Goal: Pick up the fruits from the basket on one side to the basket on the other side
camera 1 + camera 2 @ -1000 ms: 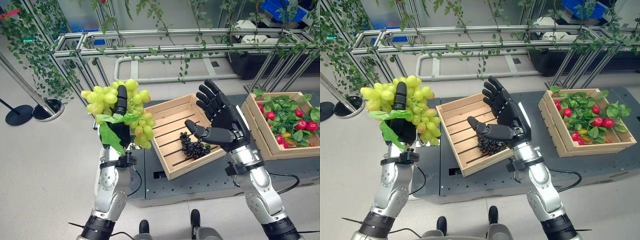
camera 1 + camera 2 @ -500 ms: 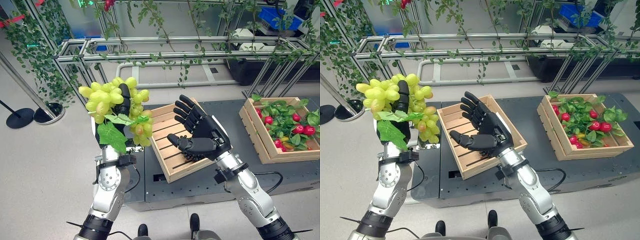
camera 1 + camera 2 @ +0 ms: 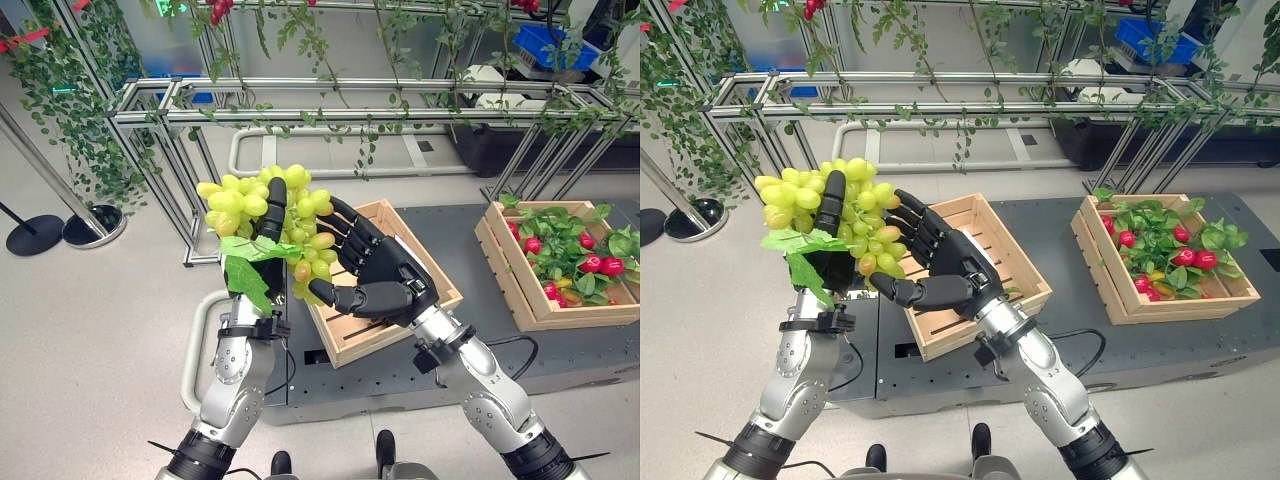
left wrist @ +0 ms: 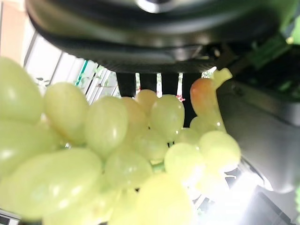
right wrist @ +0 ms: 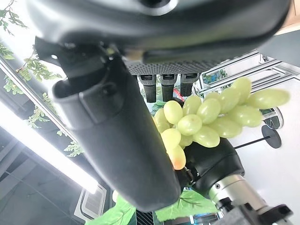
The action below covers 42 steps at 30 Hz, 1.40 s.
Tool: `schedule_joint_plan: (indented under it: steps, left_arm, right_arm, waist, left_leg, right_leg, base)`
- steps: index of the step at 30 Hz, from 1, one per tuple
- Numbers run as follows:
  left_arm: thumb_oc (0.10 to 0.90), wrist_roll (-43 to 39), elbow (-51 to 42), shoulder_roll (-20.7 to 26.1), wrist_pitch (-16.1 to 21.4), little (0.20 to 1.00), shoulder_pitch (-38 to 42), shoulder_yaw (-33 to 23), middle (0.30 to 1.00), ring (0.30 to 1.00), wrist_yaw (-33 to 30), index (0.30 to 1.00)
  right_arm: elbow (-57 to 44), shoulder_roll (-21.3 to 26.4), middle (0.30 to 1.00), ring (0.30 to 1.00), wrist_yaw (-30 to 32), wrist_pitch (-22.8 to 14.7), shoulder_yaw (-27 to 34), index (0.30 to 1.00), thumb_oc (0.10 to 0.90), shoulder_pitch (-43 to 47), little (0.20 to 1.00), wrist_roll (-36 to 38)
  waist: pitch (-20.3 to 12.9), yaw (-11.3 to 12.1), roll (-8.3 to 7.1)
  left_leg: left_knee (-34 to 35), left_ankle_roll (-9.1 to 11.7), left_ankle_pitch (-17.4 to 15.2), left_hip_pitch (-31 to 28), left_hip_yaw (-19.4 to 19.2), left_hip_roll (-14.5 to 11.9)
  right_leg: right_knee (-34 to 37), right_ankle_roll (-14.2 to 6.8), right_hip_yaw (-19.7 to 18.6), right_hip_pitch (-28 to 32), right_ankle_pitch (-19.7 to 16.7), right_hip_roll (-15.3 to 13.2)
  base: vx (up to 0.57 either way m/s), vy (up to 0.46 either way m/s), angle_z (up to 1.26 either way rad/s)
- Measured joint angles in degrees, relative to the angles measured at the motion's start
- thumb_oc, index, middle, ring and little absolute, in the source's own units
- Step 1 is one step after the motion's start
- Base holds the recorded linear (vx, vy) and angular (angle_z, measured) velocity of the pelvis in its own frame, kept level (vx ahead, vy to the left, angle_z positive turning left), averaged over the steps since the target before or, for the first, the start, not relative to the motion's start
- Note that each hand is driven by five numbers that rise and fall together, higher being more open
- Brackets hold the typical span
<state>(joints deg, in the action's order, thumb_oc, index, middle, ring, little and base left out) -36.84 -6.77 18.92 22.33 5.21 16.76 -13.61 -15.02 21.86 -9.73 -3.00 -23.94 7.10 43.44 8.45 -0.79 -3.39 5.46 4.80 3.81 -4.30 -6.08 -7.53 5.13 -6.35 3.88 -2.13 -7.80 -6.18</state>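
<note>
My left hand [image 3: 262,276] is raised and shut on a bunch of green grapes [image 3: 262,203] with a green leaf [image 3: 250,280] hanging below; one dark finger lies up across the bunch. In the left wrist view the grapes [image 4: 117,154] press right against the palm. My right hand [image 3: 378,275] is open with spread fingers, right beside the bunch and in front of the slatted wooden basket [image 3: 434,290]. Its wrist view shows the grapes [image 5: 211,112] just past the thumb [image 5: 122,131]. A second wooden basket [image 3: 520,300], at the right, holds leaves and red fruits [image 3: 590,265].
Both baskets stand on a dark low platform [image 3: 460,225]. Behind it runs a metal frame [image 3: 350,95] hung with green vines. A stanchion base [image 3: 95,225] stands on the floor at the left, and a white rail [image 3: 195,345] curves low beside the platform.
My right hand has swung left from over the slatted basket to the grapes. My left hand has brought the bunch to the right, so the two hands now meet. The camera has shifted a little.
</note>
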Motion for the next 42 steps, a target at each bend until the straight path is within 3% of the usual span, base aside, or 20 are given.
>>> schedule_joint_plan:
  steps: [19, 36, 42]
  left_arm:
    - [0.400, 2.78, 0.00, 2.19, 0.10, 0.300, 0.00, -0.12, 0.300, 0.300, 1.08, 0.300]
    - [0.400, 5.17, -3.50, 3.02, 4.65, 0.300, 0.12, 1.95, 0.300, 0.300, 2.92, 0.300]
    - [0.400, 5.21, -3.51, 3.06, 4.66, 0.300, 0.12, 3.37, 0.300, 0.300, 3.98, 0.300]
  right_arm:
    - [0.04, -0.21, 0.900, 0.900, 0.10, -0.02, -0.02, 0.900, 0.800, -0.07, 0.900, 2.13]
    - [2.52, -2.36, 0.900, 0.900, 8.75, -0.13, -1.79, 0.900, 0.800, -1.20, 0.900, 4.25]
    - [4.63, -2.34, 0.900, 0.900, 10.42, 2.85, -2.82, 0.900, 0.800, -1.22, 0.900, 4.44]
  waist:
    - [-0.01, -0.02, 0.00]
    - [-0.08, -0.67, -0.03]
    - [-0.20, -0.69, -0.04]
  left_leg:
    - [-0.07, 0.00, 0.00, -0.07, -0.16, 0.00]
    - [-0.11, 0.00, -0.01, -0.11, -0.29, 0.01]
    - [-0.31, 0.00, -0.01, -0.09, -0.29, 0.02]
  right_leg:
    - [-0.01, 0.03, -0.06, 0.00, -0.04, 0.00]
    - [-0.01, 0.03, -0.18, -0.05, -0.04, 0.00]
    - [-0.01, 0.03, -0.18, -0.06, -0.04, 0.00]
  base:
    - [0.00, 0.000, 0.00]
    - [0.00, 0.000, 0.00]
    - [0.00, 0.000, 0.00]
